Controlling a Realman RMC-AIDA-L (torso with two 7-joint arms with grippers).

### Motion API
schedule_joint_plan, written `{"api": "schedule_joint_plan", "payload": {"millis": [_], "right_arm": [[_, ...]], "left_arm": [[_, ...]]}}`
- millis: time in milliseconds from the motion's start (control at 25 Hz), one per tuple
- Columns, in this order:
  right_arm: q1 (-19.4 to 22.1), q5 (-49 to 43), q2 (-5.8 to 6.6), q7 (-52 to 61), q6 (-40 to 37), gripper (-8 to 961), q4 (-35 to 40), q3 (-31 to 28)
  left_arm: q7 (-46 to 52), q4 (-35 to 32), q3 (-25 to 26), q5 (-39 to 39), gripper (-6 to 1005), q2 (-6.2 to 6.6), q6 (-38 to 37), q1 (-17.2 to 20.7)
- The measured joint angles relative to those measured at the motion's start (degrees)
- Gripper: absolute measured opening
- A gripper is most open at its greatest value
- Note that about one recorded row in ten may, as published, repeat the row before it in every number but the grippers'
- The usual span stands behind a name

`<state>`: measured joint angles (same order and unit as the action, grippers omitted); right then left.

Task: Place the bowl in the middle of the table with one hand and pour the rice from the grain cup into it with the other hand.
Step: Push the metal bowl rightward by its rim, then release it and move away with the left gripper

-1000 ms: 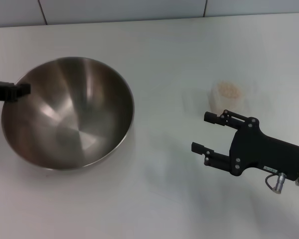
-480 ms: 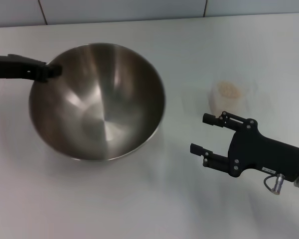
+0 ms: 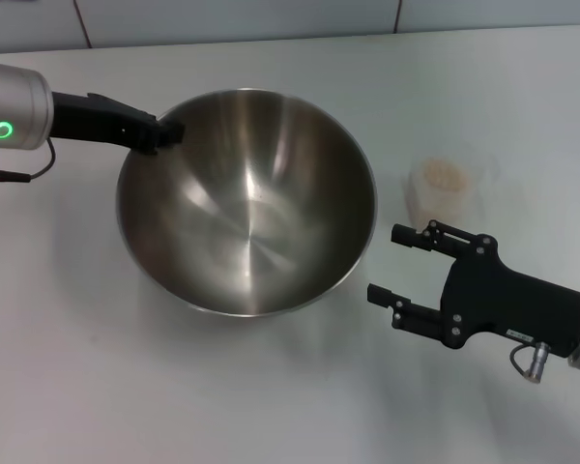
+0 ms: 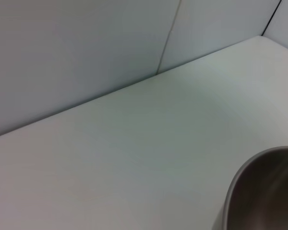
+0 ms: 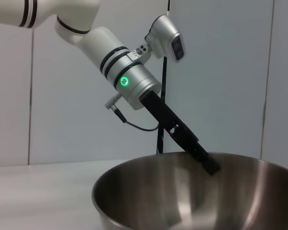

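Head view: the left gripper [image 3: 162, 133] is clamped on the far-left rim of the one bowl [image 3: 246, 201], near mid-table [image 3: 271, 387]. The right gripper [image 3: 403, 267] hovers with fingers apart; the single grain cup [image 3: 443, 188] of rice [image 3: 444, 174] stands just beyond it, nearer this arm. Left wrist view: only a bowl edge [image 4: 259, 191] shows. Right wrist view: the left gripper [image 5: 209, 165] pinches the bowl's [image 5: 192, 196] rim.
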<state>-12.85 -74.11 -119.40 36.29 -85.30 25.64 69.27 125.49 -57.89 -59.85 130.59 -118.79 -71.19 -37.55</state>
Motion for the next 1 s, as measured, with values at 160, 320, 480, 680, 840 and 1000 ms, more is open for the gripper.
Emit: {"api": "schedule_joint_plan", "payload": {"millis": [160,320,480,680,840,1000], "right_arm": [[-0.05,0.00,-0.03,-0.03,-0.03,703,-0.16,-0.02],[-0.16,0.00,-0.04,-0.05,-0.08,703,-0.16,-0.02],[-0.44,0.00,0.01,-0.07,-0.14,703,-0.16,-0.02],[-0.67,0.01,0.04,-0.08,0.03,703,-0.16,-0.01],[-0.80,0.02,0.05,-0.08,0.18,703,-0.17,-0.01],[-0.85,0.03,0.05,-0.08,0.24,703,-0.22,-0.01]], "left_arm": [[-0.22,1.77,-0.20,-0.02,65,0.00,1.33,-0.63],[-0.34,3.08,-0.30,-0.03,68,0.01,2.63,-0.69],[-0.47,3.89,-0.39,-0.03,72,0.04,3.53,-0.70],[-2.63,5.49,-0.81,-0.12,76,0.05,4.67,-0.67],[-2.73,6.25,-1.01,-0.14,79,0.06,5.32,-0.67],[-3.65,6.47,-1.04,-0.17,82,0.08,6.05,-0.68]]}}
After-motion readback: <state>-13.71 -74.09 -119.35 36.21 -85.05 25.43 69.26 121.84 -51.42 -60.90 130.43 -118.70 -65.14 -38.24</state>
